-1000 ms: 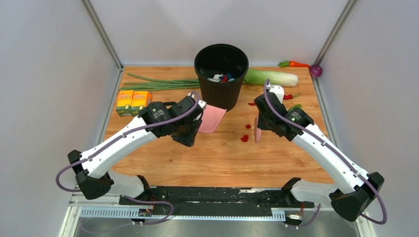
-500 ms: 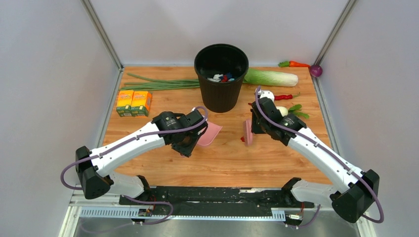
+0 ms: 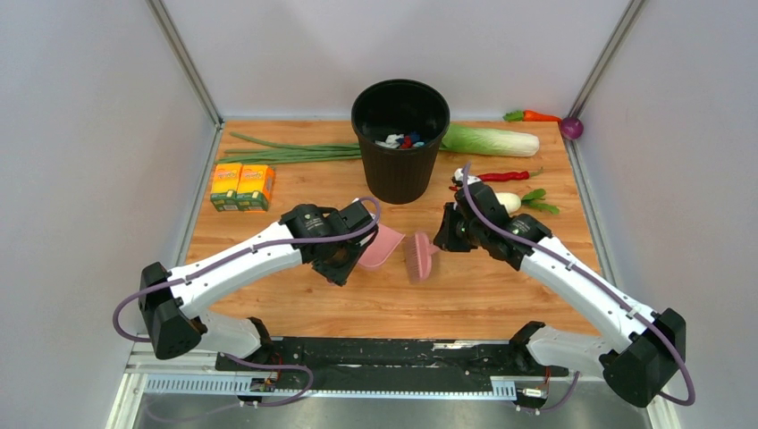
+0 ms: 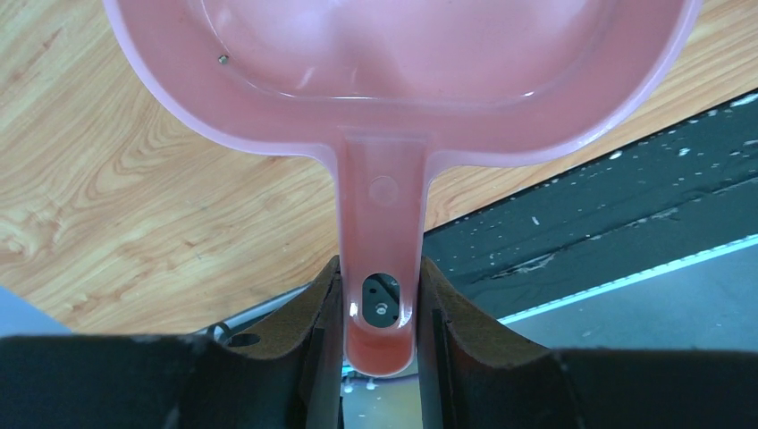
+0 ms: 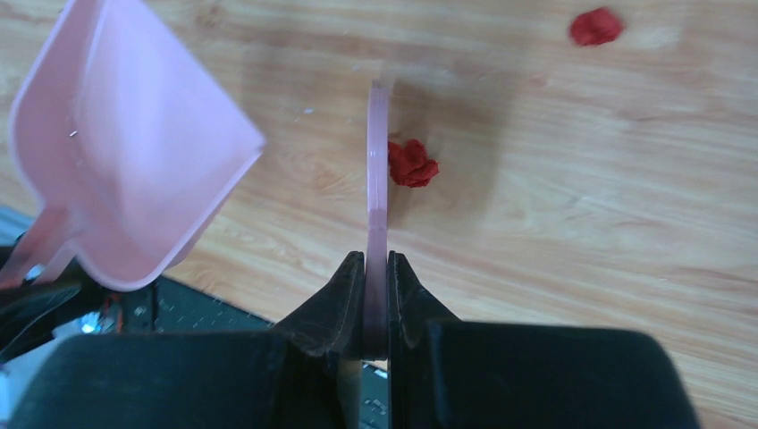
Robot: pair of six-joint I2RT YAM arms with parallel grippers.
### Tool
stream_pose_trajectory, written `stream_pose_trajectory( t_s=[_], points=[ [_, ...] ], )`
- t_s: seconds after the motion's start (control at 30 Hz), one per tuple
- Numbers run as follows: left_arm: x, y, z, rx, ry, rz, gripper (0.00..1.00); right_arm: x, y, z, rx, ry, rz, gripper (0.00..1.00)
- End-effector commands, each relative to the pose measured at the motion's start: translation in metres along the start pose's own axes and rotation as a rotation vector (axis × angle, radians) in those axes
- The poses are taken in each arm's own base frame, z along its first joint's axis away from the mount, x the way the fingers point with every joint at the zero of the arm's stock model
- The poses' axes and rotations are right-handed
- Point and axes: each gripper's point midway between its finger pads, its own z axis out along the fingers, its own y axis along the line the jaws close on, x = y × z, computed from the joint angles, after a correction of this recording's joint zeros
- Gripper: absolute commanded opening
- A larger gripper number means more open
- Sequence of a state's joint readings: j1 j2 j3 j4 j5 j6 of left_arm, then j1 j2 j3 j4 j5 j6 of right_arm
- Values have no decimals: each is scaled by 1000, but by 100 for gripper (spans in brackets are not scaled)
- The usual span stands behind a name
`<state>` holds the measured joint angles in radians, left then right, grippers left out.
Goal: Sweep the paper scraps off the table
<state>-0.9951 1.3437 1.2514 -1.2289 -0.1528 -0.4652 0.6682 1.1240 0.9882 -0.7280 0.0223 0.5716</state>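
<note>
Swinging left over the past second, the right arm (image 3: 572, 273) has brought its pink brush (image 3: 417, 256) to centre frame beside the dustpan (image 3: 383, 246). Its jaws clamp the brush to push one of the paper scraps (image 5: 413, 164), which touches the brush's right face, across the table (image 3: 501, 299). The left arm (image 3: 228, 264) has its jaws pinching the dustpan handle, apparently ready to catch it.

The top camera is looking down at the table (image 3: 393, 295); both close wrist cameras are seeing the pink dustpan (image 3: 384, 243).
</note>
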Motion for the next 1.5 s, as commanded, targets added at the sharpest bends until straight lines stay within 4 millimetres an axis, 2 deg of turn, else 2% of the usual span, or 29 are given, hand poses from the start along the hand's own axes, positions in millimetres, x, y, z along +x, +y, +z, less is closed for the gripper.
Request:
stream_pose_trajectory(
  t_s=[0.0, 0.17, 0.23, 0.3, 0.43, 0.67, 0.8, 0.9, 1.23, 1.47],
  points=[
    [7, 9, 9, -44, 16, 51, 0, -14, 45, -20, -183, -23, 54, 0],
    [26, 15, 15, -57, 55, 53, 0, -58, 73, -61, -261, -138, 48, 0],
    [32, 17, 16, -55, 61, 43, 0, -72, 76, -71, -246, -168, 30, 0],
    [32, 16, 13, -47, 46, 31, 0, -76, 69, -73, -201, -172, 5, 0],
    [38, 15, 11, -29, 49, 19, 0, -75, 42, -67, -55, -178, -39, 0],
    [42, 8, 23, -64, 107, 72, 0, -64, 14, -49, 92, -112, -107, 0],
    [49, -8, 35, -86, 163, 177, 0, -59, 7, -38, 128, -82, -133, 0],
    [59, -31, 45, -12, 217, 265, 0, -55, 2, -29, 149, -56, -153, 0],
    [51, -47, 61, 2, 273, 365, 0, -35, -3, 7, 165, 63, -214, 0],
    [54, -47, 67, -4, 302, 390, 0, -19, 20, 28, 74, 125, -235, 0]
  ],
)
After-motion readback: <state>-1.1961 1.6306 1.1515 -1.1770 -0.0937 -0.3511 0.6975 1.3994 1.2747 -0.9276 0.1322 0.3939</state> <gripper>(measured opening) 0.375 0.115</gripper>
